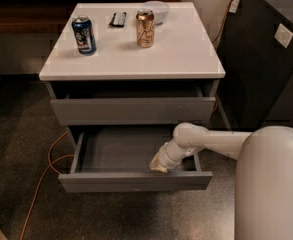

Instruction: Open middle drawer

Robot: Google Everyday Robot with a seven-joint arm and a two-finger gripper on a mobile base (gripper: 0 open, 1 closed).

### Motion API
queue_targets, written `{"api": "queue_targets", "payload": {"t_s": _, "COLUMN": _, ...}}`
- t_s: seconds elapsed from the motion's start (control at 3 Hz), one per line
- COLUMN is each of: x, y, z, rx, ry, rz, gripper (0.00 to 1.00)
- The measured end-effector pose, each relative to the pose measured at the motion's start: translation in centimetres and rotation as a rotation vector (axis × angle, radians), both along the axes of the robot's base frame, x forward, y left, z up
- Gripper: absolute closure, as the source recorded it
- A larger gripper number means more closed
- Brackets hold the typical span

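Grey cabinet w/ white top [176,54], seen from above.

Middle drawer [131,181] stands open, front panel well fwd of the cabinet face, grey tray interior exposed, nothing visible in it but the arm's end. Drawer above [133,111] stands partly open, dark gap between it and the top.

Gripper [160,165] is down inside the middle drawer, right of centre, tip against or just beside the inner face of the front panel. It is shut; whether it has hold of the panel: can't tell. White arm [211,139] reaches in from the right.

On top: blue can [83,34] rear left, copper can [145,28] upright near centre rear, white bowl [157,10] just behind it, small dark flat object [118,19] between the cans.

Orange cable [50,161] on floor at left.
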State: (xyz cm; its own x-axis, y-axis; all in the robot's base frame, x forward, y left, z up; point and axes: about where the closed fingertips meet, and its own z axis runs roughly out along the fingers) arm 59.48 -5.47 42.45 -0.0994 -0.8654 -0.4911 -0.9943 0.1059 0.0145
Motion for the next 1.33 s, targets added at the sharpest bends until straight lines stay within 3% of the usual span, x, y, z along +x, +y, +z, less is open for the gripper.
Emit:
{"api": "queue_targets", "payload": {"t_s": 0.67, "x": -4.2, "y": 0.9, "z": -0.5, "rx": 0.01, "ry": 0.037, "rz": 0.047, "gripper": 1.0}}
{"api": "queue_targets", "payload": {"t_s": 1.33, "x": -6.9, "y": 1.1, "z": 0.4, "rx": 0.023, "ry": 0.033, "rz": 0.066, "gripper": 1.0}}
